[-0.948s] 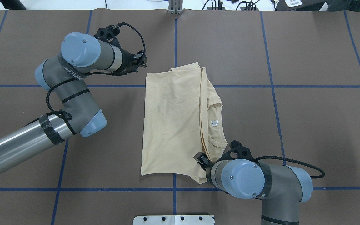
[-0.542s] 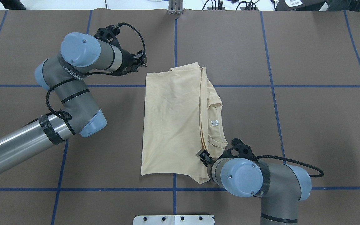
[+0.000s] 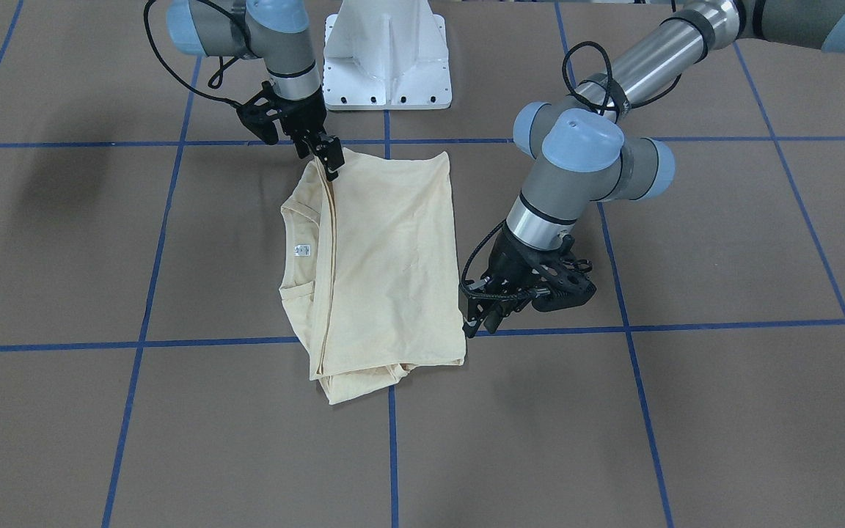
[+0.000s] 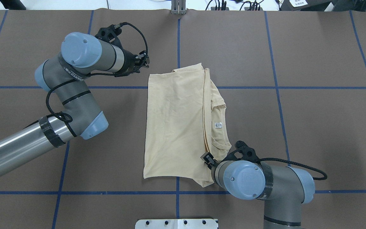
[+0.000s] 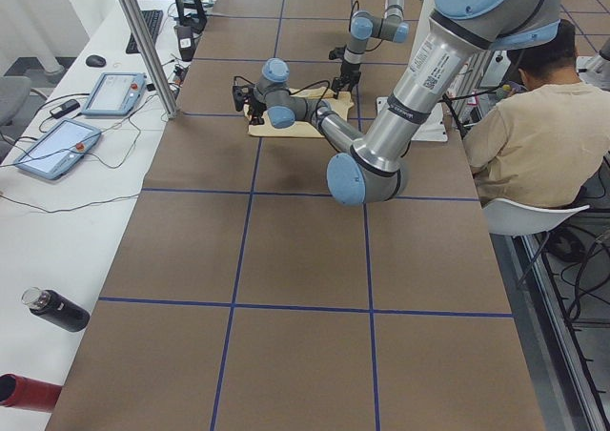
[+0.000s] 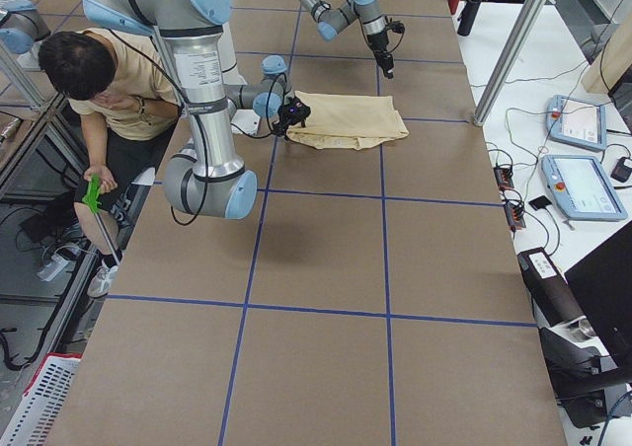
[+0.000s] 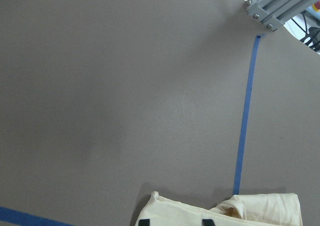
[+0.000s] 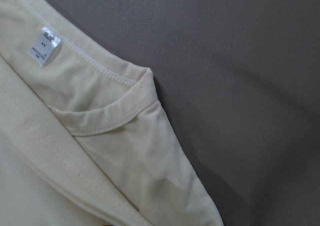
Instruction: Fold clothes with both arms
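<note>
Slight shift toward robot's right noted in right gripper (image 4: 207, 158), now at near collar-side corner of shirt (image 4: 176, 124); closure cannot be told. At far opposite corner, left gripper (image 4: 145, 62) held parted, just beside cloth. Shirt laid folded mid-bench (image 4: 313, 127), long axis running away from robot.

— Where was there room to pass over the desk (image 4: 313, 133)?
— Its right half lay open, bare brown surface out to the right edge. So did the strip along the far edge, apart from a metal post (image 4: 178, 8) at its middle.
— And what stood in the way?
— The folded shirt (image 4: 176, 127) filled the centre. The left arm (image 4: 75, 92) crossed the left half with its elbow bent, its end effector (image 4: 145, 62) just beside the shirt's far left corner, fingers apart. The right end effector (image 4: 206, 158) sat at the shirt's near right corner, and the right arm (image 4: 284, 187) blocked the robot's edge there. The white pedestal base (image 3: 386, 55) stood at that edge's middle.
</note>
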`<action>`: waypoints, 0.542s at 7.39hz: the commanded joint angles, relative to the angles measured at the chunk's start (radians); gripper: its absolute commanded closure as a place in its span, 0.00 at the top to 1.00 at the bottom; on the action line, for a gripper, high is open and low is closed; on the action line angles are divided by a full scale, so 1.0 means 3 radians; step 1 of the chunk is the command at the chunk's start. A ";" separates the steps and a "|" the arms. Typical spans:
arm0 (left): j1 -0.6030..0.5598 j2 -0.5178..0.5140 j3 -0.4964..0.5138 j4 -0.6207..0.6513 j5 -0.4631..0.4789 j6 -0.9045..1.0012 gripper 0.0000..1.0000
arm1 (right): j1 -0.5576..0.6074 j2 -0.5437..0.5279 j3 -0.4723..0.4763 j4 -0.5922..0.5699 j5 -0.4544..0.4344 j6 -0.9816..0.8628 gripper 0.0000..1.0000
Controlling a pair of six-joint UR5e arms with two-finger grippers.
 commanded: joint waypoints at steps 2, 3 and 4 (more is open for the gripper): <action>0.0000 0.0000 -0.0111 0.0146 0.0000 -0.0001 0.46 | -0.0003 0.0012 0.0004 0.0000 0.0001 0.0015 0.43; 0.0000 0.0000 -0.0157 0.0187 0.0000 -0.0001 0.46 | -0.0003 0.0018 0.0009 0.0000 0.0001 0.0041 0.00; 0.0000 0.0000 -0.0158 0.0188 0.0000 -0.0001 0.46 | -0.0003 0.0013 0.0014 0.0000 0.0006 0.0041 0.00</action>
